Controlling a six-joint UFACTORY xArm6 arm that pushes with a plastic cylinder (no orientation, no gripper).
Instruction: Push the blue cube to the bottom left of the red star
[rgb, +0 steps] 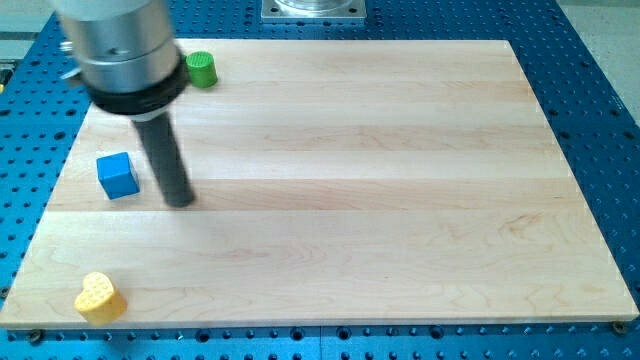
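The blue cube (118, 175) sits on the wooden board (380, 200) near its left edge. My tip (180, 201) rests on the board just to the right of the blue cube, a small gap apart, a little lower in the view. The rod rises to a wide metal cylinder at the view's top left. No red star shows in the view; the arm's cylinder hides part of the board's top left corner.
A green cylinder block (202, 69) stands near the board's top edge, just right of the arm's body. A yellow heart block (100, 297) lies at the board's bottom left corner. Blue perforated table surrounds the board.
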